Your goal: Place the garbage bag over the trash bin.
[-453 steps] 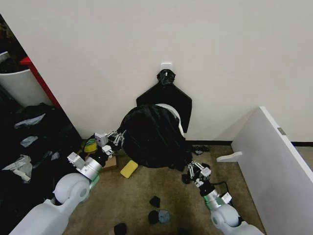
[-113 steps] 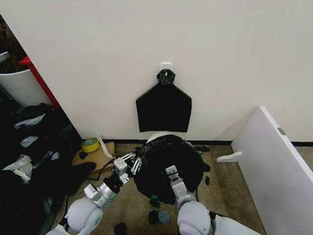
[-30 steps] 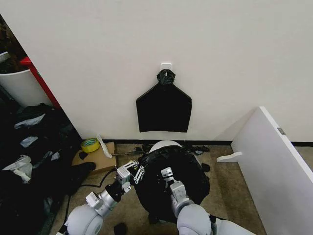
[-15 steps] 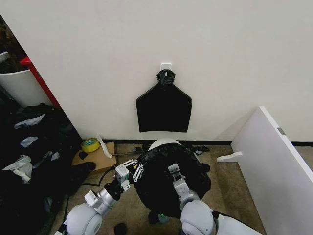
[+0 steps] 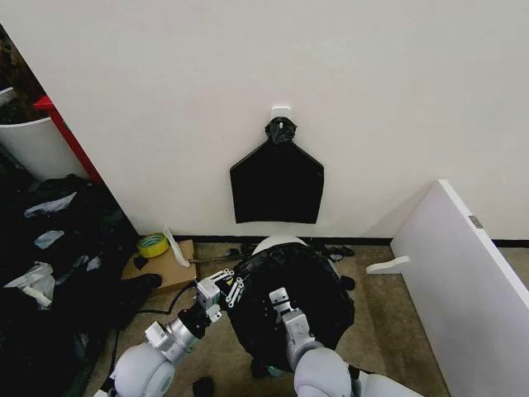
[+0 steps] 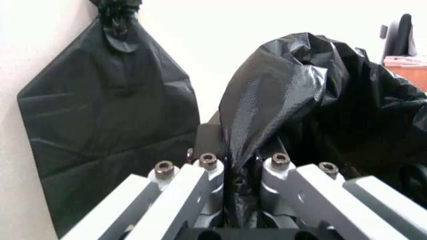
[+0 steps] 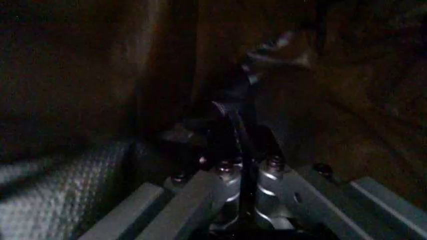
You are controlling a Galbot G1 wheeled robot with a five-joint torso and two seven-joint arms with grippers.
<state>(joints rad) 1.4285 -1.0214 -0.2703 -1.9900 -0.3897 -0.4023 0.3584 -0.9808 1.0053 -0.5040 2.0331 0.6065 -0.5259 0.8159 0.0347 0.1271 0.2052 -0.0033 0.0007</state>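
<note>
While dark heaps of bags [image 5: 50,248] and a white container with red edging [image 5: 37,141] fill the far left of the head view, a roll of yellow tape [image 5: 152,245] lies on a flat piece of cardboard [image 5: 165,266] near the wall's base. Just right of these, the left hand [image 5: 229,289] reaches up from the lower left to the left side of the garbage bag [image 5: 310,289]. From the left wrist camera, the left hand [image 6: 243,172] has its fingers [image 6: 208,172] drawn together, clamped on a twisted fold of the garbage bag [image 6: 280,100], which rises glossy and crinkled between them.

At the centre, on the carpeted floor [image 5: 380,322] close to the wall, the bag billows over the trash bin [image 5: 279,244], whose cream-white rim peeks out along the far side, next to the wall. Above it, a flat house-shaped black bundle [image 5: 278,184], knotted at its top, hangs on the wall.

Slightly right of centre, the right hand [image 5: 278,299] reaches down inside the bag. Seen from the right wrist camera, the right hand [image 7: 241,167] has its fingers [image 7: 223,175] pressed together on a thin strip of dark plastic amid deep shadow.

At the far right, a white panel [image 5: 459,265] leans at a slant.
</note>
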